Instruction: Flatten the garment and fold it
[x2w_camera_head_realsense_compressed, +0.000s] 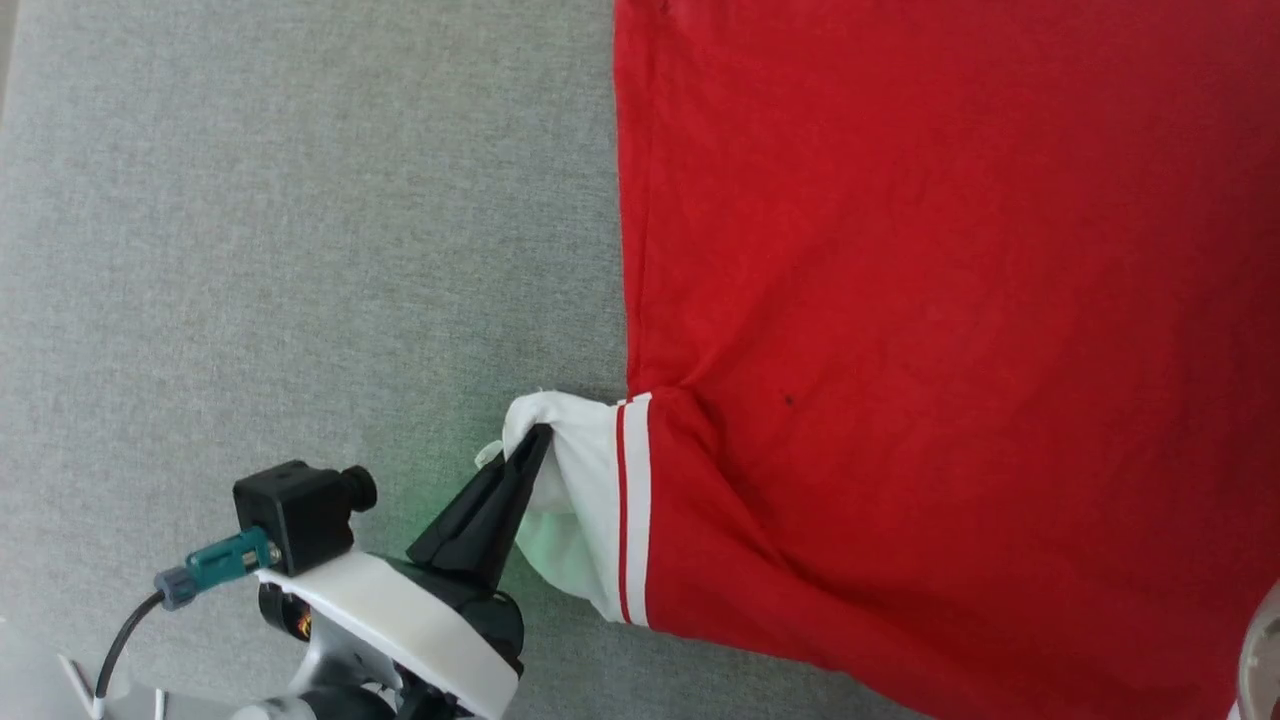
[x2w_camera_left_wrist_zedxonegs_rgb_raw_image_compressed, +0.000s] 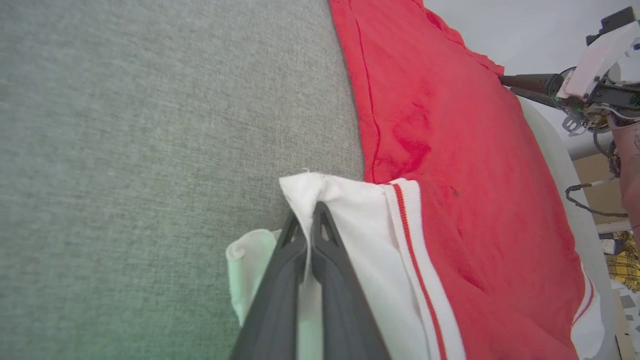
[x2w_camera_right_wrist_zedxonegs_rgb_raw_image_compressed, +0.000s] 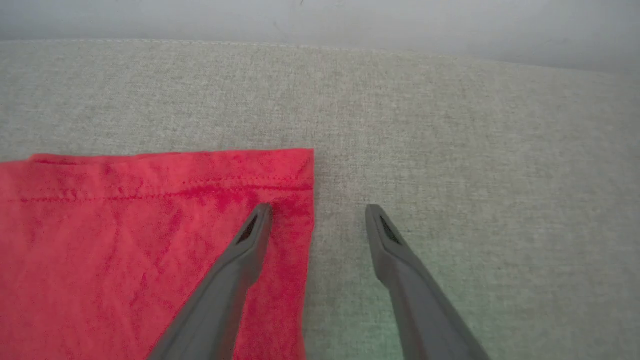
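The garment (x2w_camera_head_realsense_compressed: 950, 300) lies spread on the grey surface, plain red side up, with a white sleeve (x2w_camera_head_realsense_compressed: 590, 500) edged in red-striped trim at its near left. My left gripper (x2w_camera_head_realsense_compressed: 538, 440) is shut on that sleeve's bunched end, also seen in the left wrist view, where the left gripper (x2w_camera_left_wrist_zedxonegs_rgb_raw_image_compressed: 306, 212) pinches the white sleeve (x2w_camera_left_wrist_zedxonegs_rgb_raw_image_compressed: 360, 225). My right gripper (x2w_camera_right_wrist_zedxonegs_rgb_raw_image_compressed: 318, 210) is open over a hemmed corner of the garment (x2w_camera_right_wrist_zedxonegs_rgb_raw_image_compressed: 150, 225): one finger above the red cloth, the other above bare surface. The right gripper (x2w_camera_left_wrist_zedxonegs_rgb_raw_image_compressed: 505, 84) also appears at the garment's far edge.
The grey fabric surface (x2w_camera_head_realsense_compressed: 300, 250) stretches bare to the garment's left. Its far edge (x2w_camera_right_wrist_zedxonegs_rgb_raw_image_compressed: 320, 42) meets a pale wall. Beyond the surface's side, cables (x2w_camera_left_wrist_zedxonegs_rgb_raw_image_compressed: 590, 200) and a yellow checked cloth (x2w_camera_left_wrist_zedxonegs_rgb_raw_image_compressed: 625, 265) lie in the background.
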